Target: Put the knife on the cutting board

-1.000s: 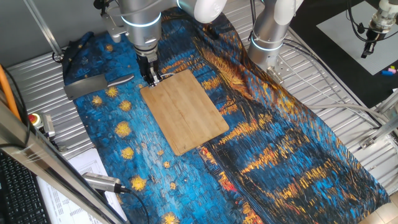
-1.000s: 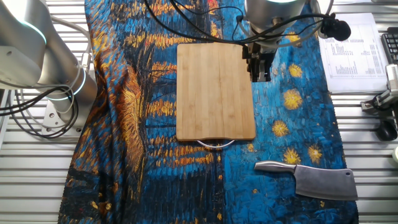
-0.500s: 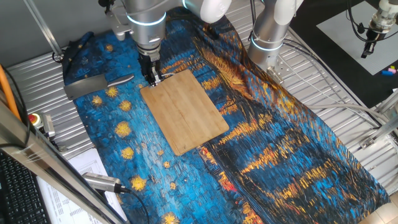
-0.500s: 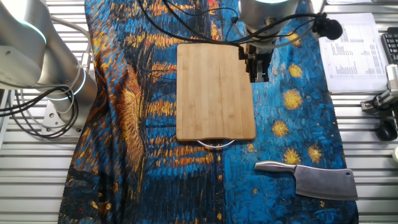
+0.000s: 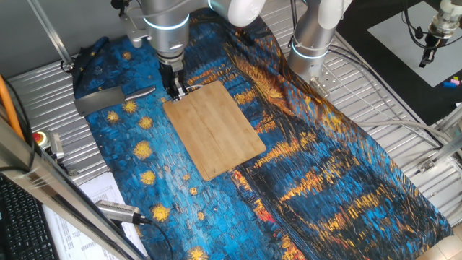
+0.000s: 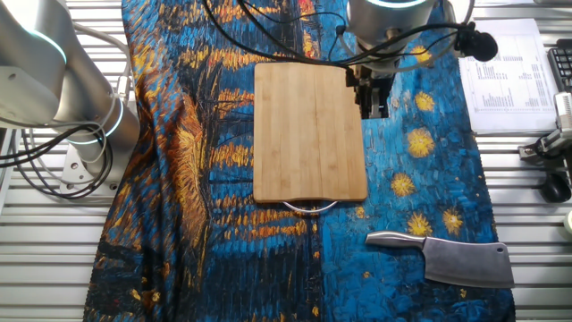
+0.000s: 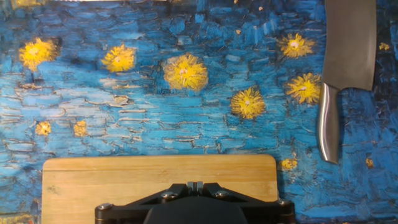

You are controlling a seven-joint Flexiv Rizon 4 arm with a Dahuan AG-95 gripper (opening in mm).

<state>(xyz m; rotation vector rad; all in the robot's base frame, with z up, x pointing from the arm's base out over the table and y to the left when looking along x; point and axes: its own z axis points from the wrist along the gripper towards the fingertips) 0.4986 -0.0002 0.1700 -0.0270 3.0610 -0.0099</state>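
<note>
Nearest the hand camera is the gripper (image 7: pixel 194 185) itself. Its jaws look drawn together at the centre with nothing between them, though only the linkage and the very tips show. Just under it lies the long edge of the cutting board (image 7: pixel 155 177), flat on the painted blue-and-yellow cloth (image 7: pixel 186 118). Beyond a stretch of that cloth, up in the far right corner of the hand view, the knife (image 7: pixel 339 68) lies flat with its handle pointing back toward the board, well apart from both board and hand. Over the last second almost nothing has changed. In one fixed view the gripper (image 5: pixel 174 88) has only swayed a little above the board's corner nearest the wire loop and come back to about where it was. The knife (image 5: pixel 108 99) has not stirred from its place on the cloth beside the cutting board (image 5: pixel 214 128). The other fixed view agrees: the gripper (image 6: pixel 374 103) hangs at the board's edge and the knife (image 6: pixel 456 258) lies off past the loop end. So the task looks barely begun (the hand is empty). The likely next step is a reach across to the handle, with the jaws opened first.
</note>
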